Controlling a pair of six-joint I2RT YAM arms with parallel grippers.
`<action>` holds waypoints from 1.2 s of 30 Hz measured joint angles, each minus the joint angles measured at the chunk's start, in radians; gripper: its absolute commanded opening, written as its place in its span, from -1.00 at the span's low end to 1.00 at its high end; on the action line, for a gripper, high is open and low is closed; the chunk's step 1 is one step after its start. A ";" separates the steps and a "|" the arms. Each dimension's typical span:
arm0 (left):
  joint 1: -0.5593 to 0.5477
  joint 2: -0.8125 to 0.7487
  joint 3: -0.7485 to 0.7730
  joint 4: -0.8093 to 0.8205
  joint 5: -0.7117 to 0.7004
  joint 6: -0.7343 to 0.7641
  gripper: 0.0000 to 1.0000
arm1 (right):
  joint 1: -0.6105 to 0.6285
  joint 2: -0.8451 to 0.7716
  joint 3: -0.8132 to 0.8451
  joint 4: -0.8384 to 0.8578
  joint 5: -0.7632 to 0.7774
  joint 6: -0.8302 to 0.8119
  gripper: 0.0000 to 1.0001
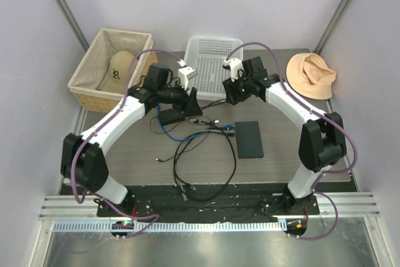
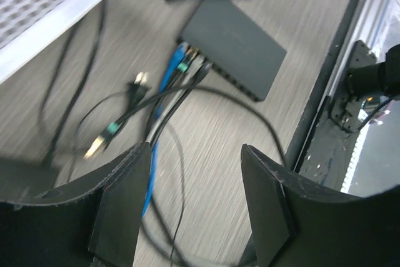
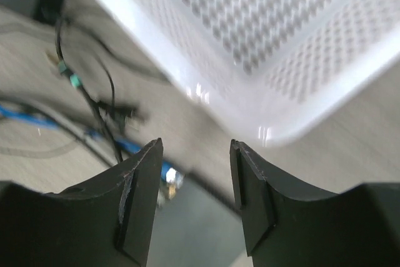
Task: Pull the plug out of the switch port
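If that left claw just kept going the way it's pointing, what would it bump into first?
Most likely the cables on the table, right ahead of the left gripper; the flat black switch lies beyond them. Depth is unclear.

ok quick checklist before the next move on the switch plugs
1. Plugs seated in the switch edge: ok, the blue plug and its neighbours are in.
2. Left gripper open, empty: ok.
3. Right gripper open, empty: ok.
4. A gripper lined up on a plug: not ok, the left is short of them and the right faces the white basket.
5. Which plug to pull: cannot tell.
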 measured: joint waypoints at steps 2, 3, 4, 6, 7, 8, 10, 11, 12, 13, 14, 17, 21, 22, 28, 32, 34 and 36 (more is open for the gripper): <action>-0.036 0.067 0.039 0.019 0.002 -0.019 0.26 | -0.010 -0.051 -0.071 -0.010 -0.004 -0.002 0.12; -0.056 0.104 0.060 0.034 0.003 -0.026 0.22 | -0.008 -0.081 -0.117 -0.017 -0.012 -0.003 0.11; -0.069 0.135 0.076 0.049 0.004 -0.039 0.22 | -0.004 -0.103 -0.149 -0.025 -0.018 -0.005 0.11; -0.089 0.186 0.099 0.064 0.006 -0.051 0.21 | -0.001 -0.131 -0.197 -0.030 -0.024 -0.003 0.12; -0.092 0.206 0.105 0.068 0.006 -0.053 0.21 | 0.000 -0.142 -0.218 -0.031 -0.028 -0.003 0.11; -0.094 0.226 0.113 0.072 0.005 -0.056 0.22 | 0.000 -0.151 -0.237 -0.033 -0.030 -0.002 0.11; -0.094 0.268 0.121 0.093 -0.003 -0.060 0.21 | -0.011 -0.165 -0.264 -0.035 -0.031 -0.002 0.11; -0.094 0.288 0.123 0.101 -0.008 -0.061 0.21 | -0.019 -0.169 -0.275 -0.038 -0.030 -0.002 0.11; -0.093 0.308 0.129 0.107 -0.014 -0.062 0.22 | -0.032 -0.172 -0.284 -0.038 -0.030 -0.002 0.11; -0.093 0.331 0.137 0.112 -0.021 -0.064 0.22 | -0.041 -0.172 -0.288 -0.039 -0.029 -0.001 0.11; -0.093 0.357 0.150 0.119 -0.032 -0.067 0.21 | -0.054 -0.173 -0.292 -0.039 -0.028 -0.001 0.11; -0.093 0.437 0.208 0.127 -0.075 -0.068 0.21 | -0.086 -0.172 -0.299 -0.038 -0.027 0.000 0.11; -0.088 0.492 0.262 0.137 -0.147 -0.058 0.22 | -0.110 -0.172 -0.299 -0.035 -0.025 -0.001 0.10; -0.084 0.500 0.275 0.139 -0.165 -0.056 0.22 | -0.112 -0.170 -0.299 -0.035 -0.025 0.000 0.11; -0.018 0.534 0.371 0.090 -0.184 -0.065 0.22 | -0.126 -0.168 -0.300 -0.026 -0.027 0.004 0.10; 0.031 0.533 0.375 0.035 -0.178 -0.064 0.21 | -0.129 -0.168 -0.326 -0.008 -0.028 0.005 0.11; 0.062 0.522 0.357 0.019 -0.169 -0.054 0.21 | -0.130 -0.168 -0.346 -0.007 -0.030 0.006 0.10; 0.088 0.488 0.306 0.018 -0.127 -0.037 0.22 | -0.130 -0.168 -0.359 -0.010 -0.037 0.007 0.08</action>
